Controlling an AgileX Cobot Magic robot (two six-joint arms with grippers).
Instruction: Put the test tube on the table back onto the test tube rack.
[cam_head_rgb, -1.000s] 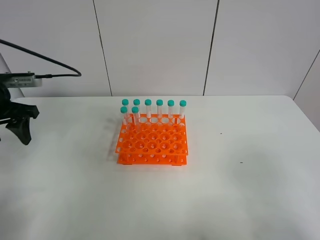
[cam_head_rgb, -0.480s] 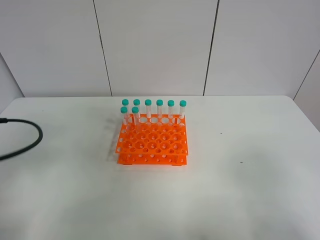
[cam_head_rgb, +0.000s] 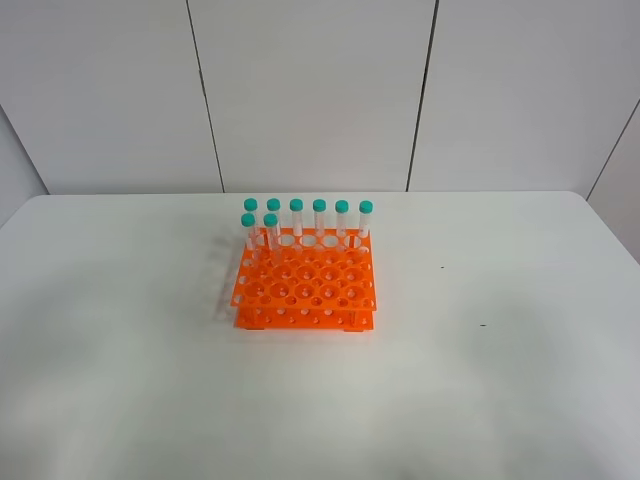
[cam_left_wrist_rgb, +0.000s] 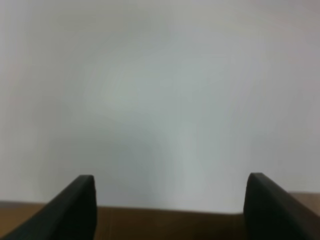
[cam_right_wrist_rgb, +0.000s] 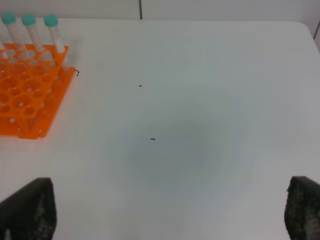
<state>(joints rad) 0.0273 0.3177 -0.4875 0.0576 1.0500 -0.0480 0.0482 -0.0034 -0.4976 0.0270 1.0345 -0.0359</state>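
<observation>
The orange test tube rack (cam_head_rgb: 305, 285) stands mid-table on the white table (cam_head_rgb: 500, 390). Several teal-capped test tubes (cam_head_rgb: 319, 220) stand upright along its back rows. No test tube lying on the table shows in any view. Neither arm appears in the exterior high view. In the left wrist view my left gripper (cam_left_wrist_rgb: 171, 176) is open over a blurred white surface, with nothing between its fingers (cam_left_wrist_rgb: 75, 210). My right gripper (cam_right_wrist_rgb: 171, 181) is open too, above bare table to the right of the rack (cam_right_wrist_rgb: 25, 95) and its tubes (cam_right_wrist_rgb: 30, 30), well apart from them.
White panelled wall (cam_head_rgb: 310, 90) runs behind the table. Small dark specks (cam_head_rgb: 443, 267) mark the tabletop right of the rack. The table's rounded right corner (cam_head_rgb: 600, 205) and back edge are in view.
The left arm, then its black cable, has pulled out of the exterior high view past the left edge. The rack and tubes have not moved.
</observation>
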